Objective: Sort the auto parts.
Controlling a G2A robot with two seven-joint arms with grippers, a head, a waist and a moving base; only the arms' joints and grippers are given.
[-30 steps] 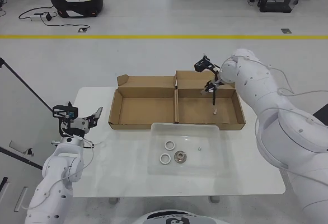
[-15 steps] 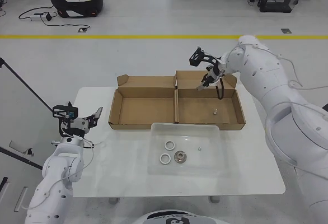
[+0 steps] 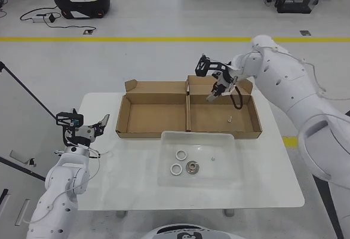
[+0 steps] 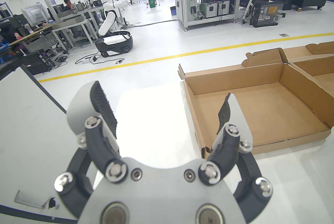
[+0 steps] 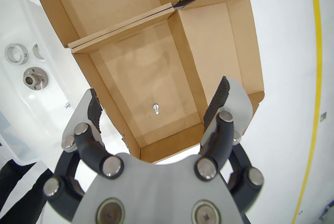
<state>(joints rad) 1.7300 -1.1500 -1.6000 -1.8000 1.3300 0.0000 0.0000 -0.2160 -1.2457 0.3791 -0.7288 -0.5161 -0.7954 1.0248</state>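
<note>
Two open cardboard boxes stand side by side, the left box [image 3: 154, 116] bare and the right box [image 3: 223, 116] holding one small screw [image 3: 229, 119] [image 5: 155, 108]. In front of them a clear tray [image 3: 223, 143] holds two white rings [image 3: 180, 155] [image 5: 15, 53], a flanged metal hub [image 3: 192, 167] [image 5: 33, 77] and a tiny screw [image 3: 212, 159] [image 5: 67, 105]. My right gripper [image 3: 215, 92] [image 5: 158, 89] hangs open and empty above the right box's far part. My left gripper [image 3: 100, 125] [image 4: 163, 93] is open and empty, over the table's left end, pointing level toward the far side, with the left box [image 4: 261, 105] off to its right.
The white table [image 3: 127, 173] has bare room left of the tray and in front of it. A slanted white panel [image 3: 20, 113] stands close to the left arm. The boxes' raised flaps [image 3: 136, 85] line the far side.
My right gripper has risen from beside the screw in the right box and swung left toward the box's far edge. The screw stays put. The left arm has not moved.
</note>
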